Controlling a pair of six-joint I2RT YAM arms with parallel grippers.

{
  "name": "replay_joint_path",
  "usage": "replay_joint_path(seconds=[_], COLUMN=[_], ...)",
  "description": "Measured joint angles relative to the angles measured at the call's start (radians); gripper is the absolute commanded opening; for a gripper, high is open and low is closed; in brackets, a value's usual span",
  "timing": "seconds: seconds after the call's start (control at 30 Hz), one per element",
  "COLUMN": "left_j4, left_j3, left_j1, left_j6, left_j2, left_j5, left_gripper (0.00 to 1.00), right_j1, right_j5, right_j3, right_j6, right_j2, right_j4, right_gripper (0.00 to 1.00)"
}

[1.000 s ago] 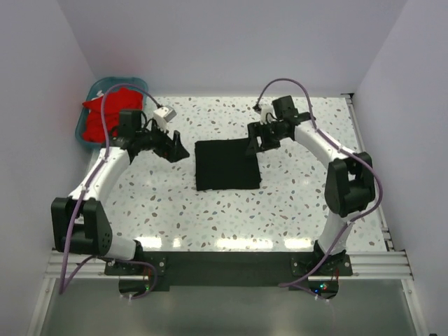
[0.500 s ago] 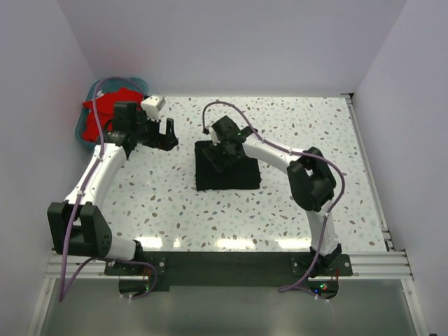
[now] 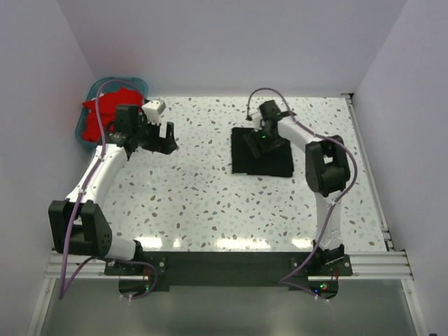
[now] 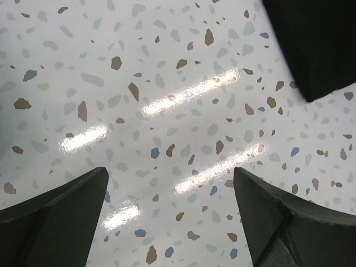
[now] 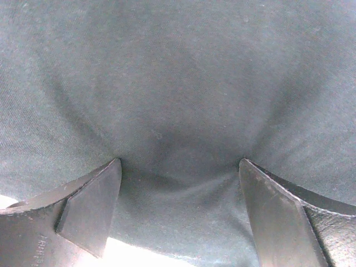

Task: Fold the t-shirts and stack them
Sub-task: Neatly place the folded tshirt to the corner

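The black t-shirt (image 3: 263, 159) lies folded into a square on the table, right of centre. My right gripper (image 3: 264, 138) is on top of it near its far edge, jaws wide open, both fingertips pressing into the cloth, which fills the right wrist view (image 5: 178, 83). My left gripper (image 3: 166, 136) is open and empty above bare table (image 4: 169, 183), left of the shirt; a corner of the black shirt (image 4: 317, 44) shows at the top right of its view. The red t-shirts (image 3: 98, 119) lie bunched in the basket at the far left.
The teal plastic basket (image 3: 93, 89) stands in the far left corner against the wall. White walls close the table at left, back and right. The speckled tabletop (image 3: 210, 196) spreads between the arms.
My right gripper has slid the folded black shirt from the table's centre to the right. My left gripper has drawn back a little toward the basket and stays open.
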Motion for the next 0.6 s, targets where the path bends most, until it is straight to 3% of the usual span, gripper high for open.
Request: replay_joint_path(seconds=[0.17,0.3,0.43,0.6], left_j4=[-0.002,-0.003,-0.013,-0.022], left_j3=[0.039,0.072,0.090,0.109], left_j1=[0.000,0.000,0.000,0.000], left_j6=[0.026,0.055,0.088,0.111], left_j2=[0.065,0.107,0.119,0.124], left_j5=[0.007,0.010,0.013,0.024], left_gripper=[1.00,1.00,1.00,1.00], right_j1=[-0.319,-0.496,-0.579,-0.587], right_j5=[-0.037,-0.041,-0.057,-0.067], right_j3=[0.070,0.163,0.247,0.262], right_j6=[-0.219,-0.374,-0.498,-0.601], right_j2=[0.034,0.087,0.135,0.142], right_j4=[-0.095,-0.156,-0.221,-0.246], right_gripper=[0.85,0.84,0.84,0.84])
